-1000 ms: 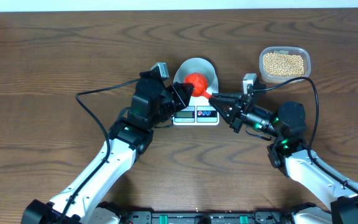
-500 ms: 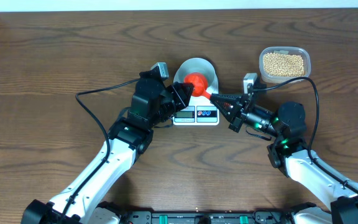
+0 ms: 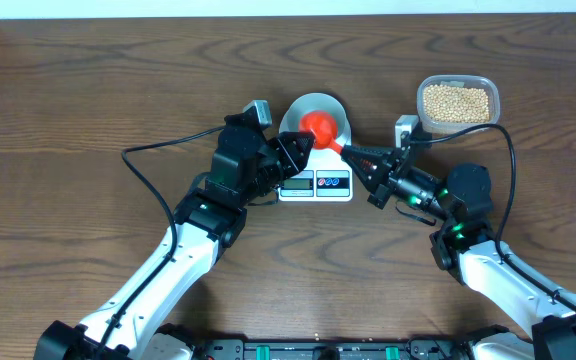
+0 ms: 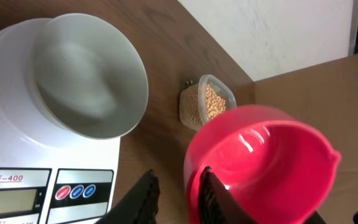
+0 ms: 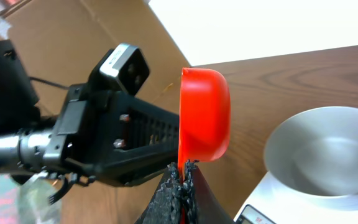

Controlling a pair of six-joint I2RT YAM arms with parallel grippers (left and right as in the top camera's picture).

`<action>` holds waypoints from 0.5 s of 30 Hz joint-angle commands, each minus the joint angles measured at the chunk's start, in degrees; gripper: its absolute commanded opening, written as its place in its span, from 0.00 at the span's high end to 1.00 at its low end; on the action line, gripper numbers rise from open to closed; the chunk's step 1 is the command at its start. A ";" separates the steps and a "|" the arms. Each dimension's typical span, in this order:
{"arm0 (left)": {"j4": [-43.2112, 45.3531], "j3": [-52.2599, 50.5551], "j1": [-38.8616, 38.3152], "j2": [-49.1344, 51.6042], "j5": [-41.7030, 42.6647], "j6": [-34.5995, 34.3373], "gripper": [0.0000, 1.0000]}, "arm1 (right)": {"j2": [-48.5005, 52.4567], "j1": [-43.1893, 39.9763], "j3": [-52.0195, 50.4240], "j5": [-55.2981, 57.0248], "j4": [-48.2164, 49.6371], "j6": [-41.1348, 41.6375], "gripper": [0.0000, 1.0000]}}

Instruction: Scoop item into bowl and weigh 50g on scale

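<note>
Dark wooden table [image 3: 88, 100], two things down on it.
White scale [image 3: 315, 184] sits mid-table; clear tub [image 3: 457, 102] stands well apart, off toward the right.

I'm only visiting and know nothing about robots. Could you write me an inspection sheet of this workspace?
Surface: brown wood-grain table.
Job's things: empty bowl sits on the scale; beans lie in a clear tub at the far right; red scoop, empty, is held above the bowl.
Clutter: nothing seen.
Grippers: right gripper shut on the scoop's handle; left gripper has its fingers parted at the scoop's cup.
Cables: black cables loop over the table from each arm.
Surroundings: white wall, cardboard.
</note>
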 commanded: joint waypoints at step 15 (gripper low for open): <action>-2.19 0.50 -0.09 0.39 -0.31 3.85 0.41 | 0.17 -5.20 2.14 12.83 0.17 -2.23 0.99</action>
